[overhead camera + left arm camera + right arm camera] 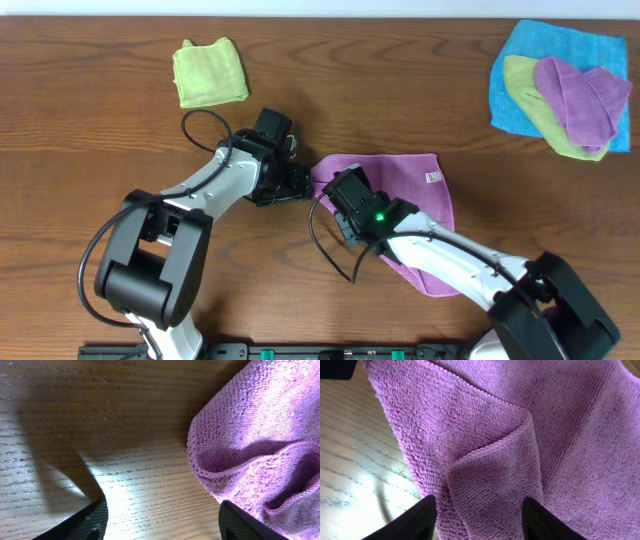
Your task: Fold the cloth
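Note:
The lilac-purple cloth [405, 178] lies on the wooden table near the middle, partly under my right arm, with a small white tag near its right corner. My left gripper [300, 183] is open at the cloth's left corner. In the left wrist view its jaws [162, 522] span bare wood, with the right jaw at the edge of the cloth [260, 435]. My right gripper [342, 190] is open over the cloth's left part. In the right wrist view its jaws [480, 520] straddle a turned-over flap of the cloth [570, 425].
A folded lime-green cloth [210, 70] lies at the back left. At the back right a bright blue cloth [560, 45] carries a lime-green cloth [530, 95] and another purple cloth [585, 100]. Black cables loop beside both arms.

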